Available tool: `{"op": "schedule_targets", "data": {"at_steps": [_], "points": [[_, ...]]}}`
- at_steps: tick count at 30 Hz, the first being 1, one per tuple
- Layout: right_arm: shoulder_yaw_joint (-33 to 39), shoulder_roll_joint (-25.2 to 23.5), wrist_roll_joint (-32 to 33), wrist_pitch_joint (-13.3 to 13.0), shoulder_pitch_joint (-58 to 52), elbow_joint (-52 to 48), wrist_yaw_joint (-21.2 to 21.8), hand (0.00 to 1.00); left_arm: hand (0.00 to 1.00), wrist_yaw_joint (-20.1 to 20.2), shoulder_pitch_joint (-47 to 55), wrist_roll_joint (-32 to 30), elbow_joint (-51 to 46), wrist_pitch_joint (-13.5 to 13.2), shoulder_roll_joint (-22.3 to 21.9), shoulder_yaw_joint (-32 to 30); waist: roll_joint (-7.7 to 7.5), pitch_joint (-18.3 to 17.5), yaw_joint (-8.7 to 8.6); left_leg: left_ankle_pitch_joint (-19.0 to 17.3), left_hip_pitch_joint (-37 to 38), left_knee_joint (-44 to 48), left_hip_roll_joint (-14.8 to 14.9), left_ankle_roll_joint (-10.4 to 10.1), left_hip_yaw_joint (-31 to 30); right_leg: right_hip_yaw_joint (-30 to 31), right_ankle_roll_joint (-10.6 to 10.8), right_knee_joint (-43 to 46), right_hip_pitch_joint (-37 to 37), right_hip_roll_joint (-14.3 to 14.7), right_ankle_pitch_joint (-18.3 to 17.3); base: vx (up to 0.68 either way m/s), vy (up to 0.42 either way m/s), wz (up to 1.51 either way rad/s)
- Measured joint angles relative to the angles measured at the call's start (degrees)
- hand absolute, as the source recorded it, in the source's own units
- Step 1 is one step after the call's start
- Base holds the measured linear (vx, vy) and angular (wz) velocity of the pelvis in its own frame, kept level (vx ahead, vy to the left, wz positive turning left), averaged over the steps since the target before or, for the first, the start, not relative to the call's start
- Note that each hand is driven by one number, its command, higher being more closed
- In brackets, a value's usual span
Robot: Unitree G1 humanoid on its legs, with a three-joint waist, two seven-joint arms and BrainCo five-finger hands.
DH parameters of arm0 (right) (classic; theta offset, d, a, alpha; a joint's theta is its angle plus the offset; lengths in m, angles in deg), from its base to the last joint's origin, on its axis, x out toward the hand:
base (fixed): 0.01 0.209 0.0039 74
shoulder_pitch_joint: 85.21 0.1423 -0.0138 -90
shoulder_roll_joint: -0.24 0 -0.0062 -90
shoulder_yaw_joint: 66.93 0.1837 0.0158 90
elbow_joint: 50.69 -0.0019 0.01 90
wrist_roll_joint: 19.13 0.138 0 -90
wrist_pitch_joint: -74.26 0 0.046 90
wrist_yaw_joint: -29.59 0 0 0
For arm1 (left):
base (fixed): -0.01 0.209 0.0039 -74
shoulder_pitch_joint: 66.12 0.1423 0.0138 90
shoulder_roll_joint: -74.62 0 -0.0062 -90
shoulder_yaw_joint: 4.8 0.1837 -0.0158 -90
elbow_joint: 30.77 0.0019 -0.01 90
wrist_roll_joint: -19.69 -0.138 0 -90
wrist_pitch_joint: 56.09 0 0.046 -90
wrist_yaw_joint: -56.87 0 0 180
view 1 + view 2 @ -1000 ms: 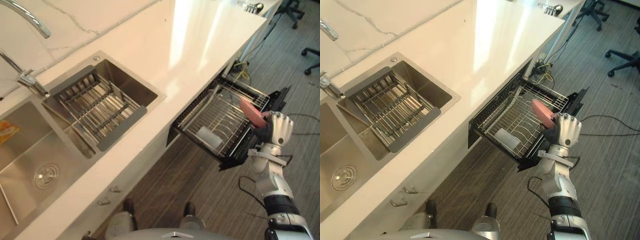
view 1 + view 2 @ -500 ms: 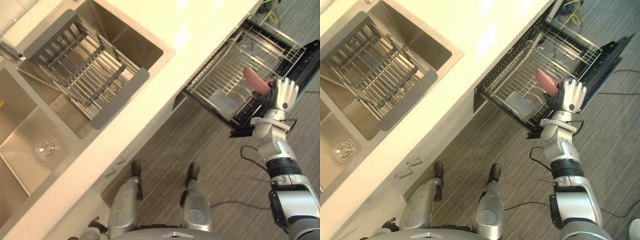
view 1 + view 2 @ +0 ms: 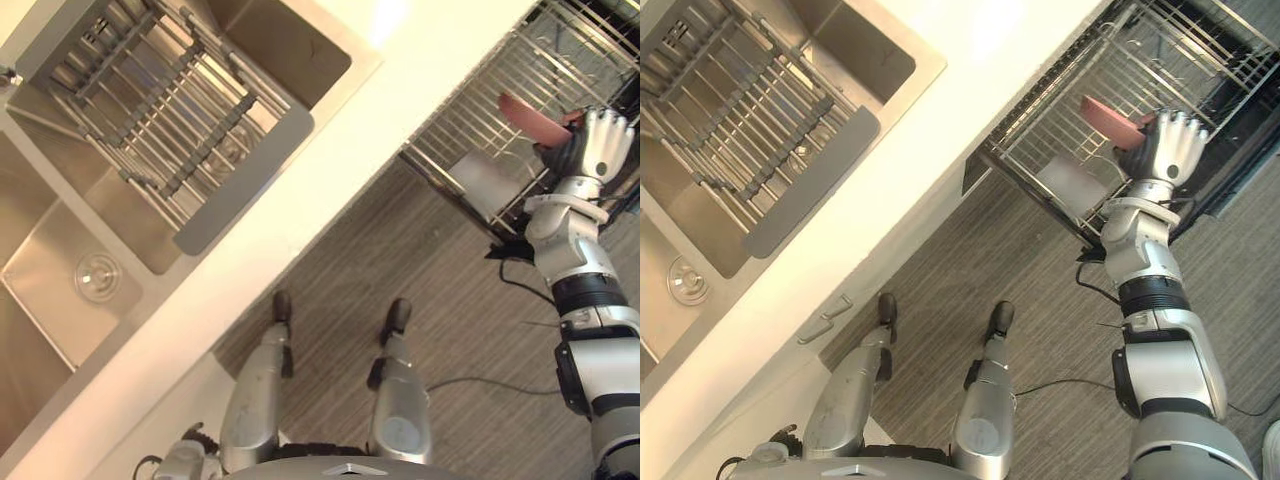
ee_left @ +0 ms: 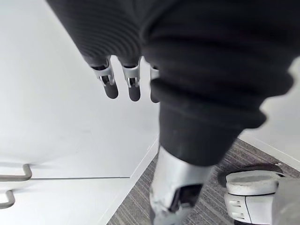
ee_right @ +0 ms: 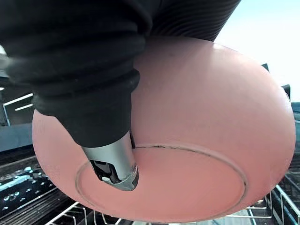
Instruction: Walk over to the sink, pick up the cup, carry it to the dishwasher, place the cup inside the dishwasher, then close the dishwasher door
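A salmon-pink cup (image 3: 532,117), wide and bowl-shaped, is held tilted over the outer edge of the pulled-out dishwasher rack (image 3: 470,115). My right hand (image 3: 600,145) is shut on it. In the right wrist view the thumb (image 5: 115,164) presses on the base of the cup (image 5: 201,117), and the wire rack (image 5: 93,216) lies just beyond. My left hand (image 4: 123,82) hangs beside the white cabinet front with its fingers straight and nothing in it.
A pale square container (image 3: 1070,185) sits in the rack near the cup. The white counter (image 3: 330,150) runs diagonally, with a steel sink (image 3: 60,250) holding a drying rack (image 3: 150,110). The dark dishwasher door (image 3: 1240,150) stands open beyond the hand. Grey plank floor lies below.
The camera has tilted down, so the whole scene has shifted. My right hand still holds the cup at the rack's outer edge.
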Motion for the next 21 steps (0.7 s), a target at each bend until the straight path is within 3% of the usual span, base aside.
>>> {"op": "schedule_targets", "data": {"at_steps": [3,6,11,12,17,21], "points": [[-0.4,0.0,-2.0,1.2,1.3,-0.1,-1.2,1.0,0.0,0.0,-0.1,0.1,0.0,-0.5,0.0,0.5,0.27,0.1,0.11,0.2,-0.4,-0.1,0.0,0.0,-0.1,0.1,0.0,0.2,-0.6,0.0,0.0,0.0,0.0,0.0],[-0.4,0.0,1.2,3.3,1.3,-0.1,-3.0,1.0,0.0,0.0,-0.1,0.1,0.0,-0.6,0.0,1.9,0.41,0.2,0.07,0.8,-0.5,-0.9,0.0,-0.1,-0.3,0.0,0.0,0.3,-0.9,0.0,0.0,-0.01,-0.004,0.02],[1.1,-0.1,7.8,3.1,-0.6,-0.1,-5.0,1.0,0.0,0.0,-0.1,0.2,0.0,-0.7,0.0,2.2,0.42,0.2,-0.16,1.6,-0.5,-2.1,-0.1,0.0,-0.6,0.0,-0.1,0.5,-1.5,0.0,0.0,0.0,-0.005,0.02],[1.5,-0.1,9.5,3.2,-0.8,-0.1,-4.7,0.0,0.0,0.0,-0.1,0.2,0.0,-0.8,0.0,2.4,0.42,0.2,-0.31,1.7,-0.5,-2.1,-0.1,0.0,-0.6,0.0,-0.1,0.6,-1.6,0.0,0.0,0.0,0.0,0.0],[4.9,-0.6,12.3,4.0,-1.0,-0.3,0.5,0.0,0.0,0.0,-0.2,0.2,0.0,-0.8,0.0,2.5,0.46,0.2,-0.53,3.2,0.6,-4.6,-0.1,-0.1,-0.6,0.3,-0.3,1.3,-2.1,-0.1,-0.1,-0.01,-0.005,-0.01],[5.3,-0.8,16.5,9.0,-2.9,-0.3,9.4,0.0,0.0,0.0,-0.2,0.2,0.0,-0.8,-0.1,2.5,0.46,0.2,-0.4,4.8,2.5,-7.6,-0.1,-0.2,-0.4,0.5,-0.3,1.5,-1.8,-0.1,-0.2,-0.01,-0.008,-0.02]]}}
